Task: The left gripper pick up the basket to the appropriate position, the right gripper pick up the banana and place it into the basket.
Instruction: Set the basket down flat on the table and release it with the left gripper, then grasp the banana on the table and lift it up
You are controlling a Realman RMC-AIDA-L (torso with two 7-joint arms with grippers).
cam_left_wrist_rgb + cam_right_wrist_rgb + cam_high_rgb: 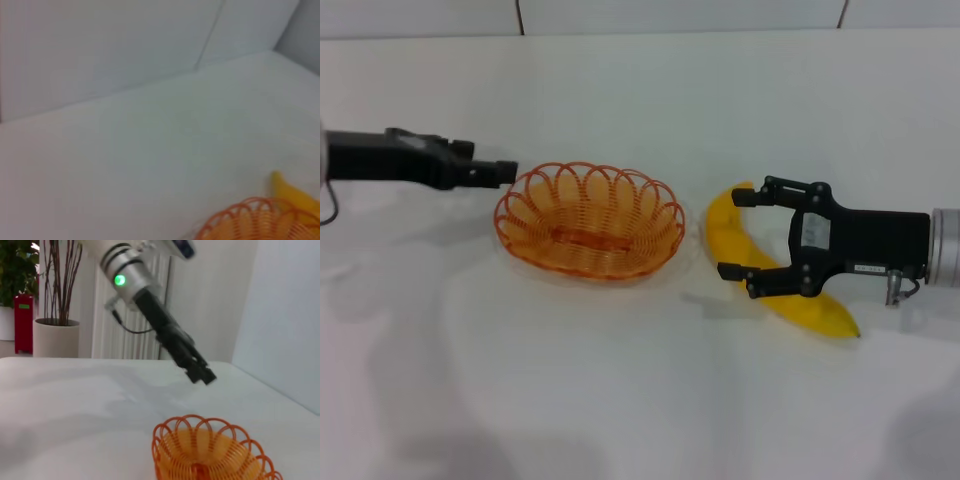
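No legible text or labels.

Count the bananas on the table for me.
1. The banana lies on the white table right of the basket, below the open fingers of the right gripper.

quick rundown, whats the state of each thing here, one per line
basket: upright on the table, empty, not held
banana: lying on the table beside the basket, outside it
left end effector: raised off the table just outside the basket's rim, open, holding nothing
right end effector: open, fingers raised above the banana, not yet closed on it
table: white, bare
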